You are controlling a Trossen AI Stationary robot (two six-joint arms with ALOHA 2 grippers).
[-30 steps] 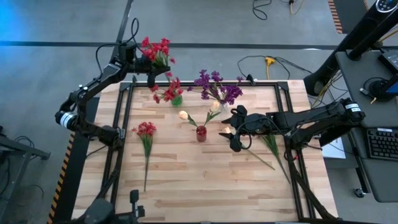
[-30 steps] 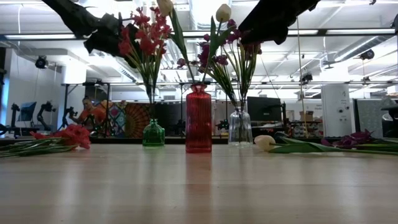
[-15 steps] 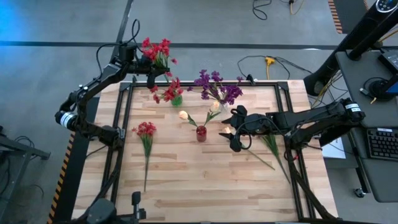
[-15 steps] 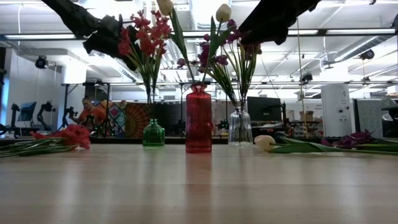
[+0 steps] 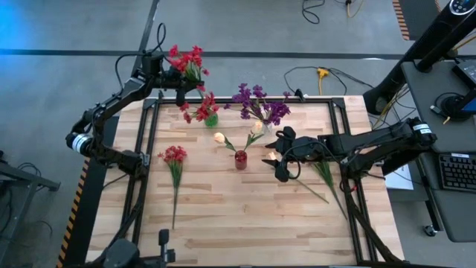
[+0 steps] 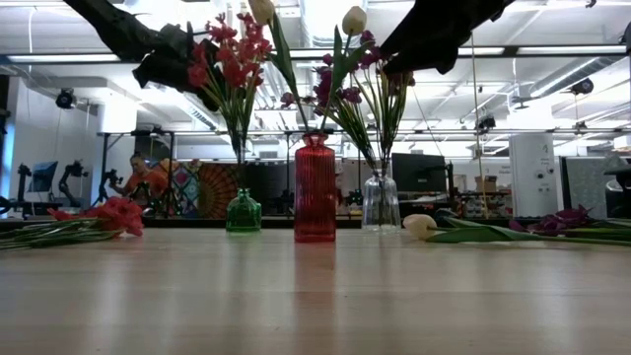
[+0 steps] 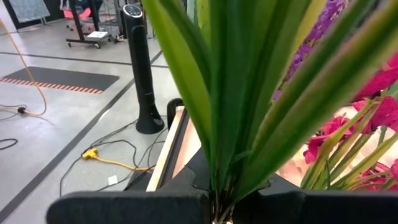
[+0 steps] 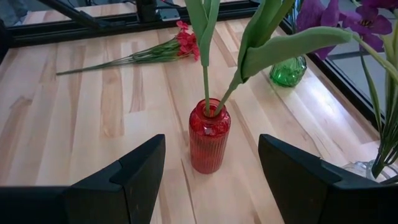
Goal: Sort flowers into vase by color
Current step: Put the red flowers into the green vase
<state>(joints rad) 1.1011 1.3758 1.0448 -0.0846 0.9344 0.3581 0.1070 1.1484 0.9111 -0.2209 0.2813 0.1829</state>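
From above, the left hand point(image 5: 177, 74) is raised past the far left corner of the counter point(image 5: 245, 216), its fingers pressed together on the stems of a red flower bunch point(image 5: 187, 61) held just beyond the green vase point(image 5: 212, 119), which already carries red blossoms; the left arm stretches from the counter's left edge up and away toward that corner. The right hand point(image 5: 279, 165) sits just right of the red vase point(image 5: 240, 159), fingers spread and holding nothing, its arm lying level across the counter from the right side. A loose red sprig point(image 5: 175, 167) lies on the left of the counter, and the clear vase point(image 5: 265, 128) holds purple flowers point(image 5: 256, 104). At counter height, the left hand point(image 6: 177, 61) grips the red bunch point(image 6: 232, 59) high above the green vase point(image 6: 243, 212). The left wrist camera shows green stems point(image 7: 230, 112) clamped between that hand's fingers. The right wrist camera shows two fingers point(image 8: 134, 174) set wide apart either side of the red vase point(image 8: 209, 135), not touching it, which holds two green stems
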